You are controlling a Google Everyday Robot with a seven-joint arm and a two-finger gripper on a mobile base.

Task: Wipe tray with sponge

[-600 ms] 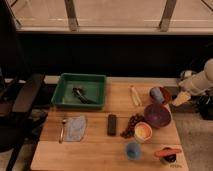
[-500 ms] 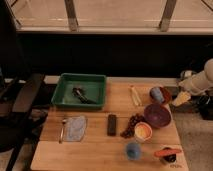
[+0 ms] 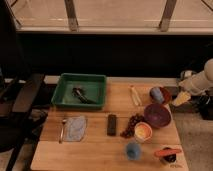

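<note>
The green tray [image 3: 59, 91] stands at the table's back left, with dark utensils [image 3: 83, 95] lying in it. A small blue-grey sponge [image 3: 157, 93] rests in a reddish bowl [image 3: 168, 94] at the back right. My gripper [image 3: 181, 98] hangs on the white arm just past the table's right edge, to the right of that bowl and apart from it. It is open, with nothing between its fingers. It is far from the tray.
A pale-blue cloth [image 3: 76, 127] and a spoon [image 3: 62, 130] lie front left. A black bar [image 3: 112, 124], grapes [image 3: 131, 125], a purple bowl [image 3: 157, 115], an orange cup [image 3: 142, 131], a blue cup [image 3: 132, 150] and a red item [image 3: 167, 152] crowd the right half. A dark chair [image 3: 20, 100] stands left.
</note>
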